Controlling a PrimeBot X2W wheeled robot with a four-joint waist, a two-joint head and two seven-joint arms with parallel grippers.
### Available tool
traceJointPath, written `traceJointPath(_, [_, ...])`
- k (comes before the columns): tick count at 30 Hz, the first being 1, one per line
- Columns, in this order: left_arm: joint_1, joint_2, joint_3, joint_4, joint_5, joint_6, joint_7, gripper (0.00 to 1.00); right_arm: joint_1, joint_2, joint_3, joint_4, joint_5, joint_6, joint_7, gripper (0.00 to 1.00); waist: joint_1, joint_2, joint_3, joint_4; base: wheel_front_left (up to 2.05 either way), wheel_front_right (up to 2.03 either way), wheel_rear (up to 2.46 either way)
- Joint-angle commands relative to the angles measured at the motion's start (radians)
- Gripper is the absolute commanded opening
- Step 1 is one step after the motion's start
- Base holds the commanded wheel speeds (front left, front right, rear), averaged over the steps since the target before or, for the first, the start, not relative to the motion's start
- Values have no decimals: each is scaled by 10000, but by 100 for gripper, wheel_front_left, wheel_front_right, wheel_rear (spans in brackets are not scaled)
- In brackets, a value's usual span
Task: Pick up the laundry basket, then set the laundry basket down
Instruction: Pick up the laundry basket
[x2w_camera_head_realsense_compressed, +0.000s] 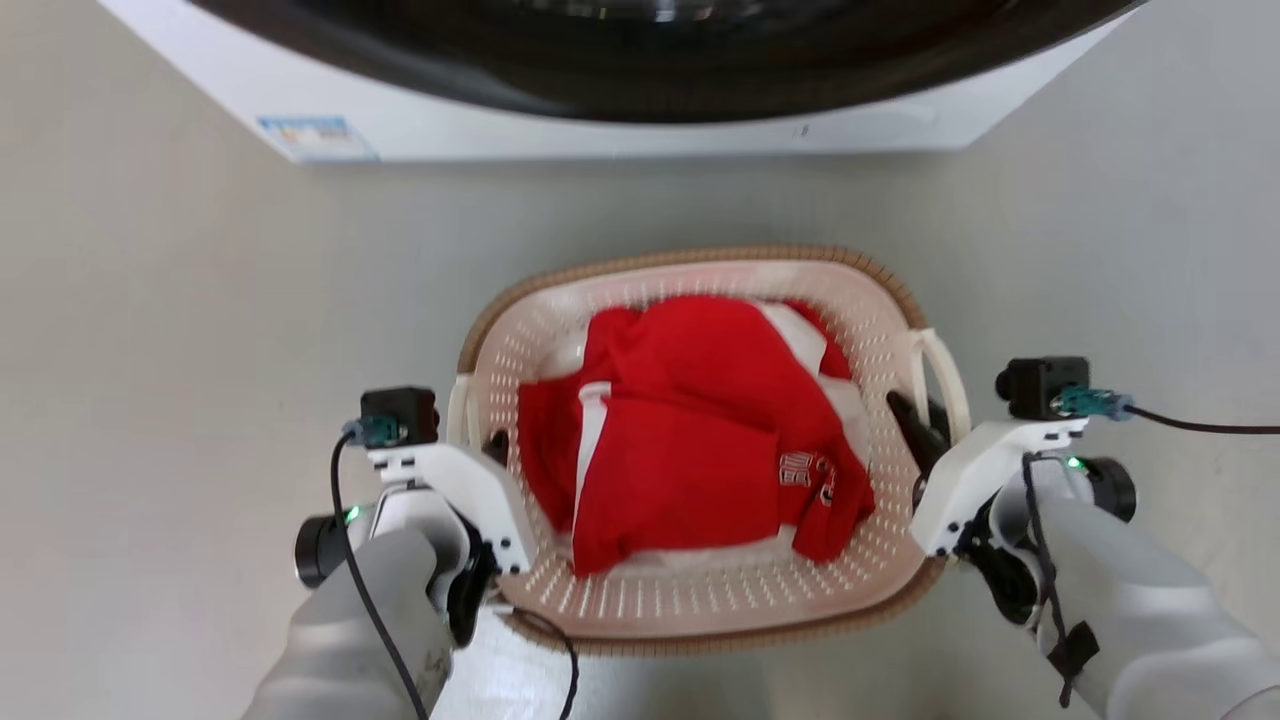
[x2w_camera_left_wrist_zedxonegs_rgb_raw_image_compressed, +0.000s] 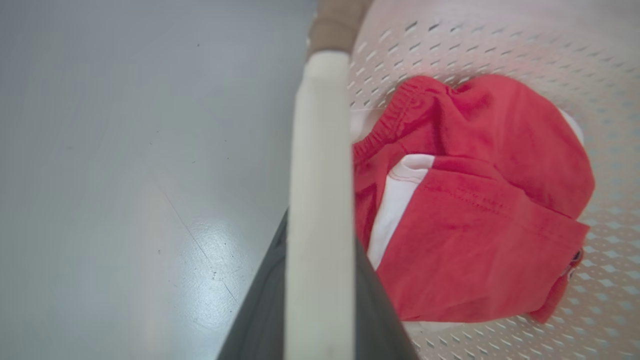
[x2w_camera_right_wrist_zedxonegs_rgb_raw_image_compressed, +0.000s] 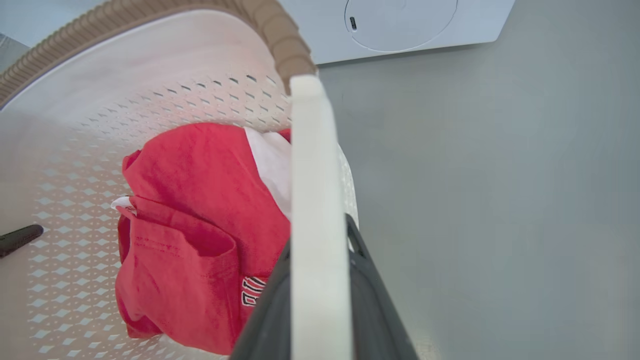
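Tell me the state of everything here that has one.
laundry basket: upright, loaded.
red garment: crumpled inside it.
left gripper: shut on its left handle.
right gripper: shut on its right handle.
washing machine: door closed.

You see the laundry basket (x2w_camera_head_realsense_compressed: 700, 600), cream-white and perforated with a brown woven-look rim (x2w_camera_head_realsense_compressed: 700, 258), upright over the grey floor (x2w_camera_head_realsense_compressed: 150, 350) in front of the washing machine (x2w_camera_head_realsense_compressed: 600, 130), red-and-white clothing (x2w_camera_head_realsense_compressed: 690, 440) heaped inside, a white loop handle (x2w_camera_head_realsense_compressed: 945, 375) standing up at each side.
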Motion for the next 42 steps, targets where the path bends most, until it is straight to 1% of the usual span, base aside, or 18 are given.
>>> traceJointPath(1, [275, 189, 61, 49, -64, -118, 0, 0, 579, 65, 286, 3, 164, 73, 126, 0, 0, 0, -888, -272, 0, 0, 0])
traceJointPath(7, [790, 189, -99, 318, -411, -381, 432, 0, 836, 315, 908, 265, 759, 73, 693, 0, 0, 0, -2261, -437, 0, 0, 0])
traceJointPath(11, [1145, 189, -177, 443, -597, -496, 720, 0, 1061, 337, 1307, 344, 1079, 73, 1116, 0, 0, 0, -3064, -482, 0, 0, 0])
traceJointPath(14, [1359, 189, -247, 501, -706, -550, 938, 0, 1174, 342, 1557, 412, 1296, 73, 1421, 0, 0, 0, -3587, -506, 0, 0, 0])
traceJointPath(20, [1741, 189, -385, 588, -861, -803, 1383, 0, 1447, 452, 2082, 384, 1711, 73, 2206, 0, 0, 0, -4551, -571, 0, 0, 0])
traceJointPath(24, [1974, 189, -502, 650, -927, -951, 1917, 0, 1604, 580, 2343, 500, 1944, 73, 2408, 0, 0, 0, -5130, -590, 0, 0, 0])
traceJointPath(32, [2366, 262, -563, 709, -1056, -1046, 2653, 0, 1781, 727, 2732, 702, 2110, 73, 3236, 0, 0, 0, -5755, -660, 0, 0, 0])
traceJointPath(42, [2519, 272, -689, 729, -1036, -1087, 2963, 0, 1753, 690, 2909, 651, 2164, 73, 3422, 0, 0, 0, -5899, -653, 0, 0, 0])
